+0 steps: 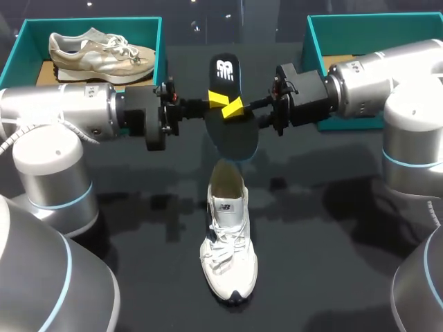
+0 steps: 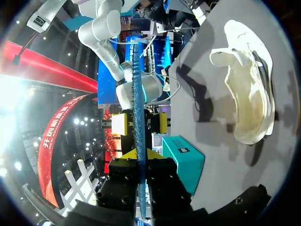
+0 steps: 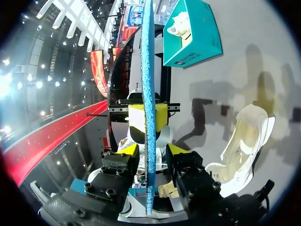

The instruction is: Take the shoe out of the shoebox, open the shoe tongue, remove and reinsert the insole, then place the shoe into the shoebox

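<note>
A black insole hangs on edge in the air above the white shoe, which lies on the dark table with its toe toward the front. My left gripper comes in from the left and is shut on the insole's middle. In the left wrist view both its fingers press the thin blue-edged insole. My right gripper meets it from the right. In the right wrist view its fingers straddle the insole with a small gap on each side. The shoe lies below.
A teal shoebox at the back left holds a beige shoe. A second teal shoebox stands at the back right, partly behind my right arm. Both arms span the table's middle above the shoe.
</note>
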You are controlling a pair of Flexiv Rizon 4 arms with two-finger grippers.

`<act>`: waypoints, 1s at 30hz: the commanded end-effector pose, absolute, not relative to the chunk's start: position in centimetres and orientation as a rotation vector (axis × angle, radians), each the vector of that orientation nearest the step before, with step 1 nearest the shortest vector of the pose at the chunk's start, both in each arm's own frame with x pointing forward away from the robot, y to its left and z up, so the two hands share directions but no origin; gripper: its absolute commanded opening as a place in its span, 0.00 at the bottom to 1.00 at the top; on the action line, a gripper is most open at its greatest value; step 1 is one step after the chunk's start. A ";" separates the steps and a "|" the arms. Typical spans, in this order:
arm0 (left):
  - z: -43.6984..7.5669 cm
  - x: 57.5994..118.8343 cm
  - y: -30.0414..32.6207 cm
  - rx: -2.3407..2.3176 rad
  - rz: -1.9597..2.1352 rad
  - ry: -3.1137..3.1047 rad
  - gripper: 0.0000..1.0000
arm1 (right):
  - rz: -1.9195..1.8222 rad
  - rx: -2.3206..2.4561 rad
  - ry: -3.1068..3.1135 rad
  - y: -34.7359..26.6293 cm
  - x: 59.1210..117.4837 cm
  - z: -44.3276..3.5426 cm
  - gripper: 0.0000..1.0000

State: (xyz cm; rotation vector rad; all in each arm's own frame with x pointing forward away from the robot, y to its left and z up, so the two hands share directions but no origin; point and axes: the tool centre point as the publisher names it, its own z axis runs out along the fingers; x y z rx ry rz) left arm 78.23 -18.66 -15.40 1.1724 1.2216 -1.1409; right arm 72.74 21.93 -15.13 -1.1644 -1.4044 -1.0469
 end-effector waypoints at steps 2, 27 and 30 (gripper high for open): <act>-15.6 78.1 -18.7 1.170 -1.141 1.220 0.00 | -1.053 -1.174 -1.400 22.2 72.6 -15.2 0.29; -16.0 76.3 -13.6 1.130 -1.188 1.435 1.00 | -1.150 -1.160 -1.449 20.3 73.7 -15.4 0.00; -16.0 76.1 -12.8 1.139 -1.148 1.526 1.00 | -1.162 -1.115 -1.451 19.6 74.3 -15.4 0.00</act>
